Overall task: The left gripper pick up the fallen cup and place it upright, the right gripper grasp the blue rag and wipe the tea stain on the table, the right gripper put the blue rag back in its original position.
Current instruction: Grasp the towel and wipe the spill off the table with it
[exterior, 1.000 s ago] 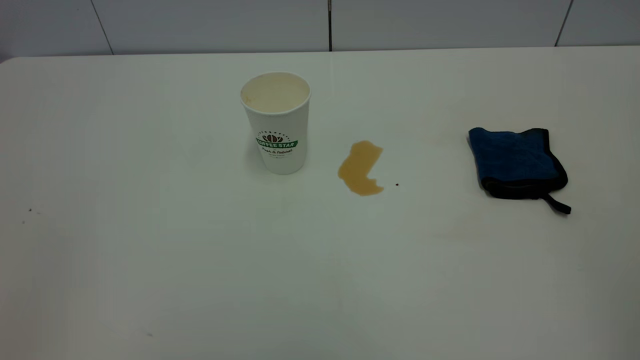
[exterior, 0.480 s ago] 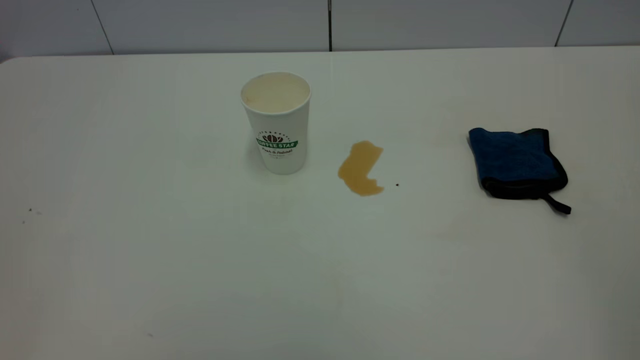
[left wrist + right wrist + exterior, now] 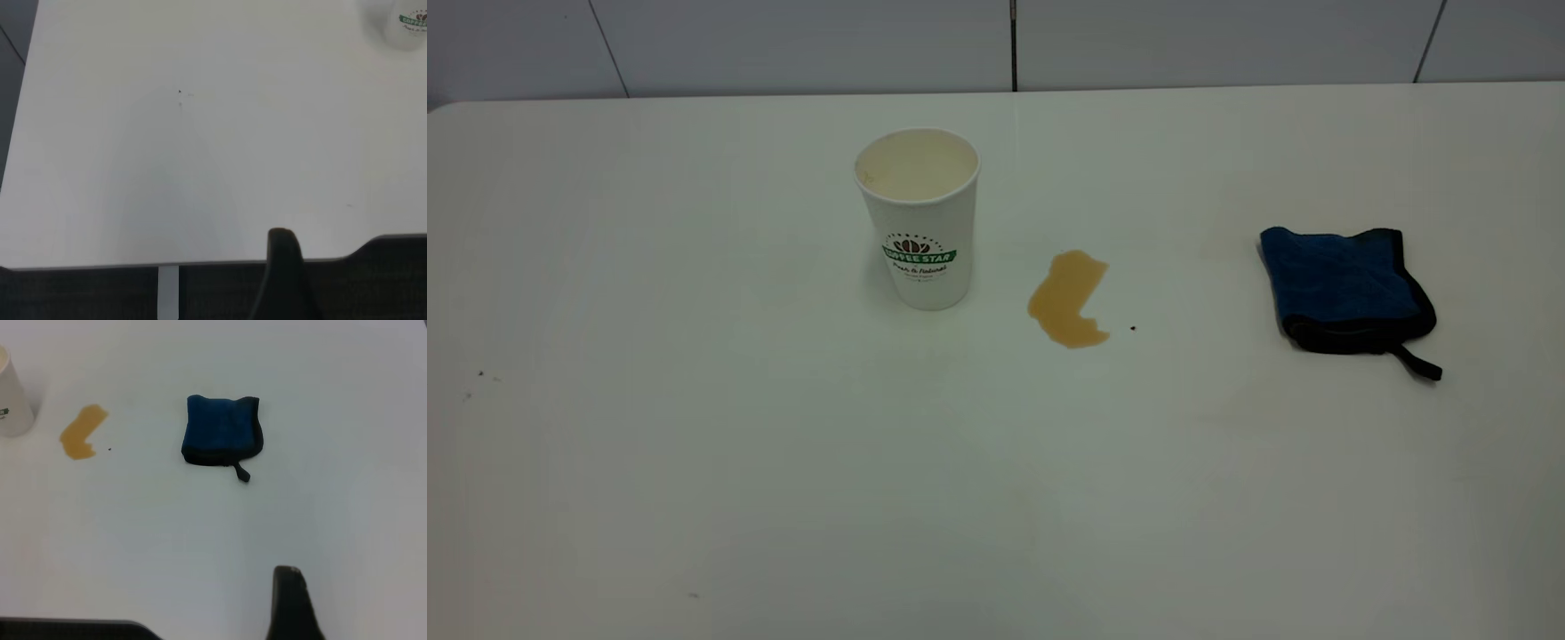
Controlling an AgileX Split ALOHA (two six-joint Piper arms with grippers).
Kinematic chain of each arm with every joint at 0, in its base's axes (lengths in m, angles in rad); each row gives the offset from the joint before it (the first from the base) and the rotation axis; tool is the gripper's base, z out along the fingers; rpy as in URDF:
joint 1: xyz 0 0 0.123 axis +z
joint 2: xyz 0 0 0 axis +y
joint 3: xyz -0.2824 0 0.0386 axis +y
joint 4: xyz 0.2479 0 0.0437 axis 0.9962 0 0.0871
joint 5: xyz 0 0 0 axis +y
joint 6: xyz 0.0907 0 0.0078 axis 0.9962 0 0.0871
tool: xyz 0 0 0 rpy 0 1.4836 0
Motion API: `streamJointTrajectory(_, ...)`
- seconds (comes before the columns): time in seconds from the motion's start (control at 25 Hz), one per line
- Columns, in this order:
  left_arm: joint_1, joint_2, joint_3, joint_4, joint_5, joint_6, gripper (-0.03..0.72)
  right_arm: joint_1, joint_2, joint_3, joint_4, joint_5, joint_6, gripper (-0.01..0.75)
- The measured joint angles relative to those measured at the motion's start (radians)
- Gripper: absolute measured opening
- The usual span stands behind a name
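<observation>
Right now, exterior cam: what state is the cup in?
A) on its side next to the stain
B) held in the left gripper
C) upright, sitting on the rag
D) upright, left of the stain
D: the cup stands upright on the table with its open mouth facing up, left of the tea stain and apart from it; the blue rag lies far off to the right, and no gripper is touching the cup.
</observation>
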Motion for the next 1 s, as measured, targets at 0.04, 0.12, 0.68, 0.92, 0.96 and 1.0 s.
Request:
streamJointTrajectory(0.04, 0.000, 0.000, 0.000, 0.000, 0.000, 0.000, 0.564, 0.000, 0.000, 0.000, 0.000, 0.000, 0.000, 0.533)
streamJointTrajectory(0.12, 0.000, 0.000, 0.000, 0.000, 0.000, 0.000, 0.564, 0.000, 0.000, 0.000, 0.000, 0.000, 0.000, 0.533)
streamJointTrajectory(0.68, 0.000, 0.000, 0.000, 0.000, 0.000, 0.000, 0.564, 0.000, 0.184, -0.019, 0.086, -0.178, -0.051, 0.617)
streamJointTrajectory(0.92, 0.000, 0.000, 0.000, 0.000, 0.000, 0.000, 0.564, 0.000, 0.659, -0.020, 0.132, -0.515, -0.110, 0.657)
streamJointTrajectory(0.96, 0.000, 0.000, 0.000, 0.000, 0.000, 0.000, 0.564, 0.000, 0.755, -0.022, 0.135, -0.575, -0.110, 0.654)
streamJointTrajectory(1.0, 0.000, 0.000, 0.000, 0.000, 0.000, 0.000, 0.564, 0.000, 0.853, -0.028, 0.138, -0.626, -0.120, 0.650)
